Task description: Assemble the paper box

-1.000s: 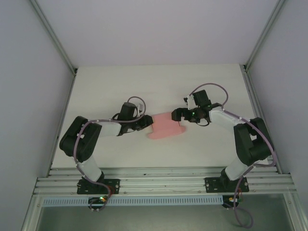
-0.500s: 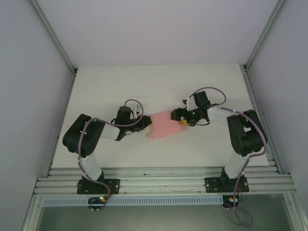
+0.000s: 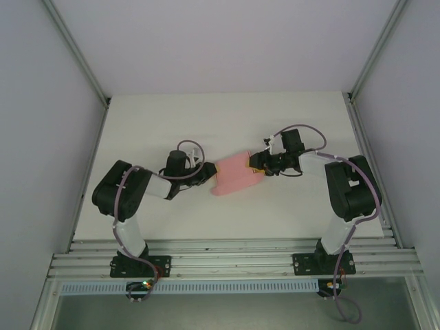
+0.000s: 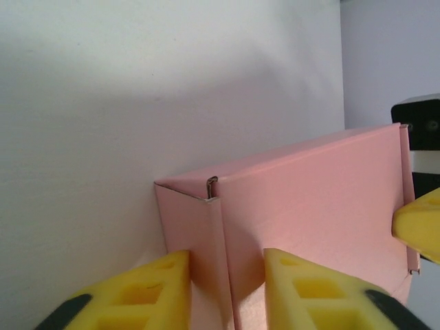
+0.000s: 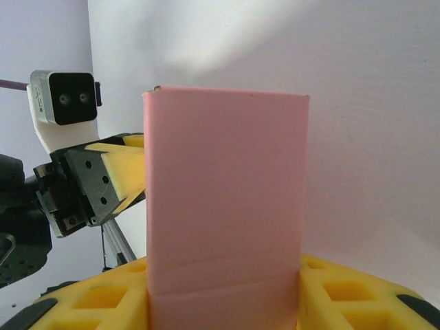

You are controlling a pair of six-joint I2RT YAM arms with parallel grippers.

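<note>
Pale pink card box (image 3: 234, 177) lies long-axis left-to-right between my tools: right tool (image 3: 256, 168) clamped on its right end, left tool (image 3: 211, 174) astride its left wall, grip unclear.

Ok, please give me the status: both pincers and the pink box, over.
Left pincer astride one end of paper box, grip unclear. Right pincer shut on the other end. Nothing in the way.
</note>
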